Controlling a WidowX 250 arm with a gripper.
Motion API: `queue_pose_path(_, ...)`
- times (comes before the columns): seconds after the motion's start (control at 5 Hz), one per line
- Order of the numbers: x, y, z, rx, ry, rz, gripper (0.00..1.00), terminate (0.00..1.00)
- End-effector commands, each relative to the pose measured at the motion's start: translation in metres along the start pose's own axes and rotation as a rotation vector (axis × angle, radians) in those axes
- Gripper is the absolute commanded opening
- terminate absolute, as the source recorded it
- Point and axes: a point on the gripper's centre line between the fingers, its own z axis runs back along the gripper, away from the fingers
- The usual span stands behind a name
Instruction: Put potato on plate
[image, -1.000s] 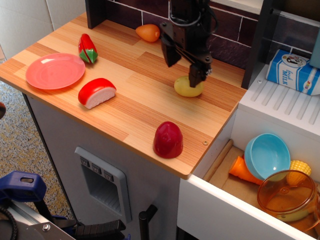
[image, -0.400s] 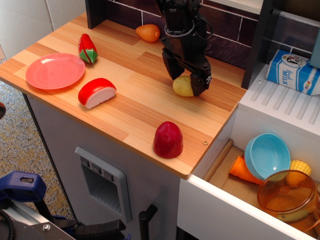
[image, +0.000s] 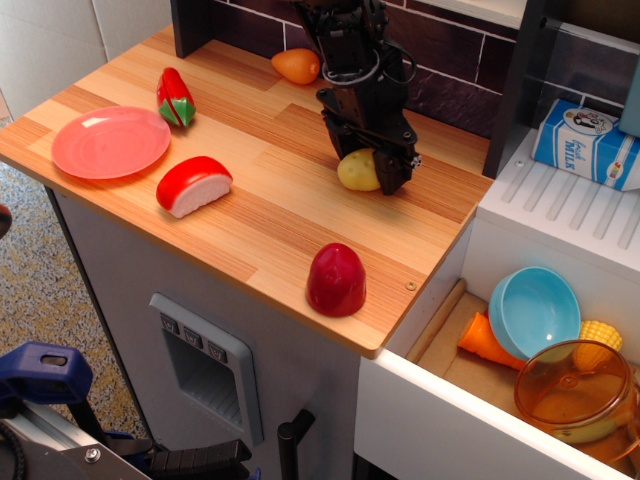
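The pale yellow-tan potato lies on the wooden counter toward its back right. My gripper comes down from above with its black fingers on either side of the potato, closed against it. The potato still rests on the wood. The pink plate sits empty at the counter's far left, well away from my gripper.
A red-and-white toy and a red-green pepper lie between potato and plate. An orange pear-shaped toy is at the back wall, a dark red dome near the front edge. At right are a milk carton and a light blue bowl.
My gripper has dropped down around the potato and closed its fingers on it. The potato has shifted slightly to the left.
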Motion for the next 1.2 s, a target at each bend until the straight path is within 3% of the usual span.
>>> queue_pose_path(0.0,0.014,0.003,0.022,0.069,-0.007,0.011,0.0,0.0)
queue_pose_path(0.2,0.005,0.037,0.073,0.206,0.122,-0.044,0.0,0.0)
queue_pose_path(0.6,-0.032,0.116,0.115,0.429,0.164,0.123,0.0,0.0)
queue_pose_path(0.8,-0.056,0.163,0.113,0.433,0.171,0.207,0.0,0.0)
queue_pose_path(1.0,-0.075,0.192,0.105,0.417,0.137,0.306,0.0,0.0)
